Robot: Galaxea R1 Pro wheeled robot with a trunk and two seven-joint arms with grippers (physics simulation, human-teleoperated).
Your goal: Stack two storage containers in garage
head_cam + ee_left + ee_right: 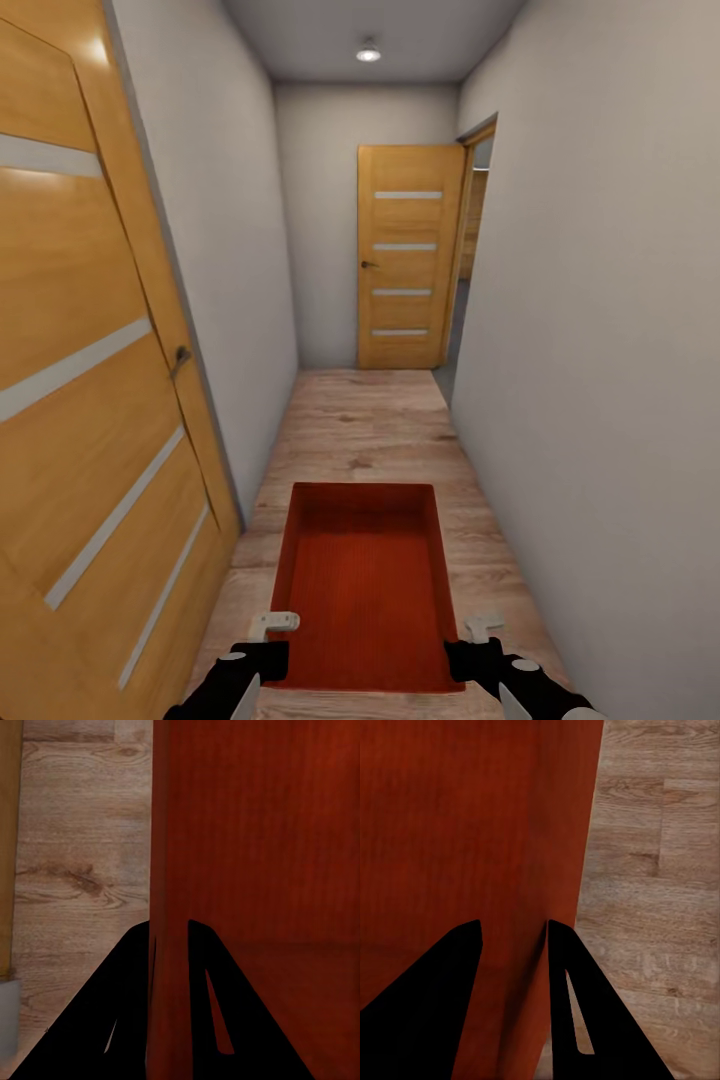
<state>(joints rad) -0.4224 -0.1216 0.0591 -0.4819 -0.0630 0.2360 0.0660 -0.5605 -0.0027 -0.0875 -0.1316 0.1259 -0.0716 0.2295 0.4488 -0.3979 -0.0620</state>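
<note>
One orange-red ribbed storage container (pixel 365 590) hangs in front of me above the light wood-plank floor (pixel 370 430) of a narrow hallway, its open top facing up. My left gripper (pixel 265 650) is shut on its left wall near the close corner. My right gripper (pixel 478 650) is shut on its right wall. In the left wrist view the two black fingers pinch the container wall (pixel 171 870) at the left gripper (pixel 171 934). The right wrist view has the right gripper (pixel 514 930) clamped on the container wall (pixel 562 817) the same way. The second container is out of view.
A wooden door (pixel 90 350) with pale stripes stands close on my left. Grey walls (pixel 600 350) hem in the hallway on both sides. At the far end is another wooden door (pixel 405 260), with an open doorway (pixel 478 250) beside it on the right.
</note>
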